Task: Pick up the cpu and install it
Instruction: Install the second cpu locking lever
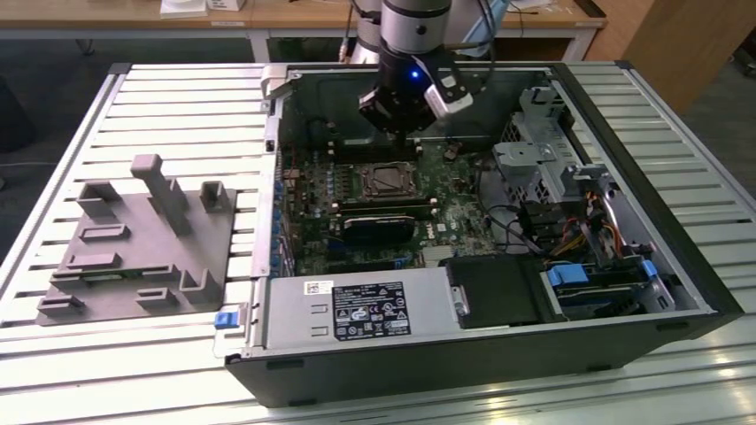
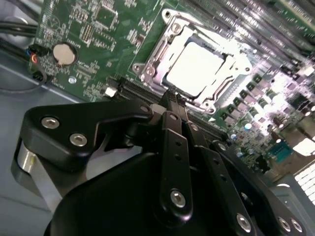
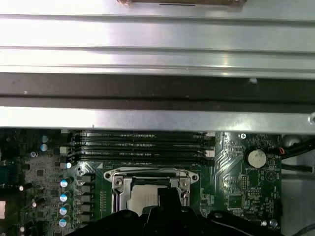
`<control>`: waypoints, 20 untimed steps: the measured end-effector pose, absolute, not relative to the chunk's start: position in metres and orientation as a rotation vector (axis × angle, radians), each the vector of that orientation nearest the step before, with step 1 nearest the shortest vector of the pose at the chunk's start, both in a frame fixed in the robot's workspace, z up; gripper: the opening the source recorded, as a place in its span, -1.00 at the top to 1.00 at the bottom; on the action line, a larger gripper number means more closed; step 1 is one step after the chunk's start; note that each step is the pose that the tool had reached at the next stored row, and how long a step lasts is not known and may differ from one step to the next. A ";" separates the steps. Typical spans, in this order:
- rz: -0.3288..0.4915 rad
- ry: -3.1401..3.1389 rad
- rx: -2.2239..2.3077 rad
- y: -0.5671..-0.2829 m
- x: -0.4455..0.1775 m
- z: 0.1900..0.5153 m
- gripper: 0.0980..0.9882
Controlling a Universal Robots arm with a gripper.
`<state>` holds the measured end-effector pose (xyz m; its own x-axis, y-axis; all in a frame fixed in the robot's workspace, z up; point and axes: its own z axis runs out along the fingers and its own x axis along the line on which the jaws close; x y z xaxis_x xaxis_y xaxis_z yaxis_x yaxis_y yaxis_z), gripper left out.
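In the exterior view a grey fixture block (image 1: pixel 136 248) sits at nine o'clock of the open computer case (image 1: pixel 473 221). The gripper (image 2: pixel 173 101) hangs above the socket (image 2: pixel 194 66), fingers (image 2: pixel 170 115) drawn together and empty. The cpu (image 2: pixel 197 66) lies flat in that socket. Thin, light, stiff and slick-topped, I judge; its fragile underside suggests gripping opposite edges only.

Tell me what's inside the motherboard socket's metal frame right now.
In the second wrist view, the cpu, shiny and flat, lies inside the socket frame. The tool covers its near edge, and the contacts beneath cannot be seen.
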<state>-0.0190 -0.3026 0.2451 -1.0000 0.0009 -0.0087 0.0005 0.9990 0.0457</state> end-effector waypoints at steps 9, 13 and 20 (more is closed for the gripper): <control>0.072 3.132 0.001 -0.323 -0.019 0.242 0.98; 0.071 3.136 0.001 -0.328 -0.019 0.237 0.98; 0.072 3.137 0.001 -0.349 -0.019 0.235 0.98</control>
<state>-0.0190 -0.3493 0.2349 -1.0000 0.0008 -0.0040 0.0007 0.9990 0.0458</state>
